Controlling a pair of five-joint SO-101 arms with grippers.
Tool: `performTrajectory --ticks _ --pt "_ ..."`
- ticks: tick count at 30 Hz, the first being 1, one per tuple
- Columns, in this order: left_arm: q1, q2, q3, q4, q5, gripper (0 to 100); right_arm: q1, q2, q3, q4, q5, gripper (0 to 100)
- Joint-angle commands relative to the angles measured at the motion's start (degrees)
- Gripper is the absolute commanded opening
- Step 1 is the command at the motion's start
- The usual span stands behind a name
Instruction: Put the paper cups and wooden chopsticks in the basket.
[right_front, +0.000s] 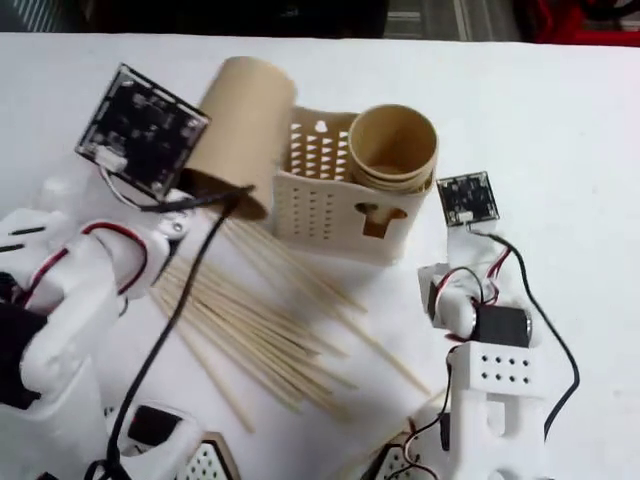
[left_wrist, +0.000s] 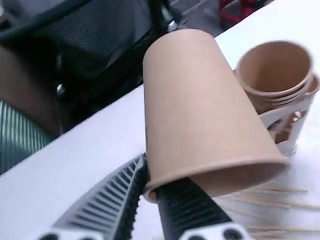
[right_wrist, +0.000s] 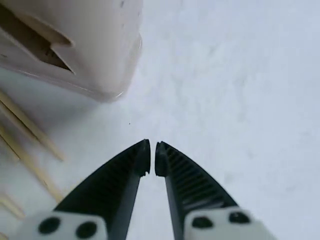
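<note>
Left gripper (left_wrist: 151, 182) grips a tilted paper cup (left_wrist: 200, 110) by its rim — likely next: lower it into the basket (right_front: 320, 215); right gripper (right_wrist: 152, 157) closed, empty.

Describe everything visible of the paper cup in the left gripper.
The paper cup is plain brown with smooth walls and a rolled rim. The left gripper is shut on its rim, one finger outside, one inside the mouth. It is off the table and tilted, closed base upward, mouth toward the gripper. In the high view it hangs at the end of the basket away from the stacked cups; whether they touch cannot be told.
</note>
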Motion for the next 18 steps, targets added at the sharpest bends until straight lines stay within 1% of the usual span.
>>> performTrajectory --ticks 1,4,8,18 --pt "5.1 0.5 -1.8 -3.4 0.8 2 0.6 -1.0 1.2 -2.9 -0.9 3.7" --pt "8.2 1.9 -2.2 -5.0 1.5 2 0.6 -1.0 2.5 -4.4 -0.9 3.8" --pt "10.6 7.9 -4.9 -4.9 3.7 2 0.2 -0.8 2.9 -4.9 -0.9 3.8" --pt "16.7 23.5 -21.2 1.8 3.7 2 0.2 -1.0 3.4 -4.8 -0.9 3.8"
